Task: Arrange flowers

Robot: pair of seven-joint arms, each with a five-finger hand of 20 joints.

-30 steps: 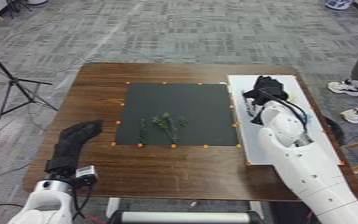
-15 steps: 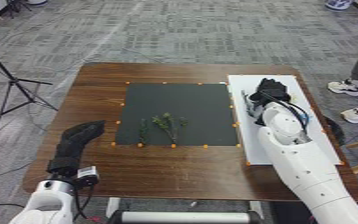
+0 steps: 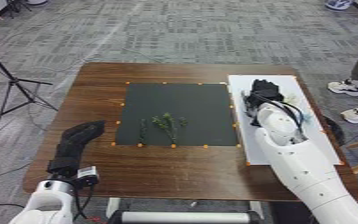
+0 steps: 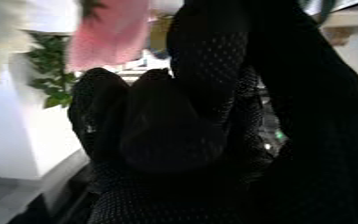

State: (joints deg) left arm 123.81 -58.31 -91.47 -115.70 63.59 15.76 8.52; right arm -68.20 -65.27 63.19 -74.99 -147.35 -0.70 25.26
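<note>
We see one brown table (image 3: 95,95) with one dark mat (image 3: 175,100) in the middle and one white board (image 3: 260,150) on the right side. We count at least two green stems (image 3: 169,127) lying on the dark mat, near its close edge; they sit so near each other that we cannot tell the full number. We count at least ten little orange dots (image 3: 174,146) along the edges of that mat. Over on the white board we see some pale sprigs (image 3: 307,117), just beside the right robot hand (image 3: 264,92), but we cannot count them. In the right wrist view we find one soft pink thing (image 4: 111,37), one bunch of green leaves (image 4: 53,67) and one cream thing (image 4: 2,37) near the glove. We see two white arms. The right arm (image 3: 291,155) slants in from the bottom right corner, and its hand is over the white board, pointing away from us. That hand is nearly closed, but we cannot tell if it has hold of anything. The left arm (image 3: 47,205) comes up from the bottom left. The left robot hand (image 3: 76,137) is at the left side of the table, open and slanting a bit toward the mat, with nothing in it.
</note>
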